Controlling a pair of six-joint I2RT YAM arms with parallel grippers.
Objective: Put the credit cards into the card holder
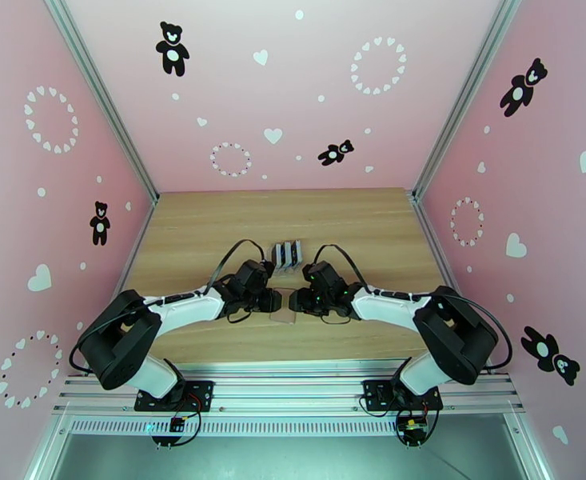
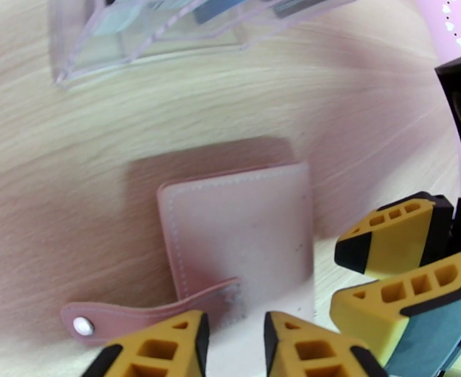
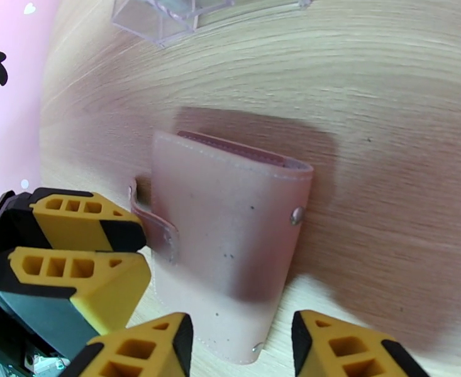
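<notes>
Left wrist view: our left jaws stand slightly parted at the bottom of the picture, gripping nothing. Their tips sit just beside the wallet's (image 2: 243,234) near edge, where the unsnapped tab (image 2: 136,312) trails off to one side. Our right jaws come in from the right, also spread and empty, close to the wallet's edge. From the right wrist we see those jaws wider apart, with the wallet's near edge between their tips; we cannot tell whether it touches either. The wallet lies closed on the worktop (image 2: 73,139), between the two arms. Beyond it and apart from it, the stand (image 2: 79,51) holds the cards (image 2: 120,20) in its slots.
</notes>
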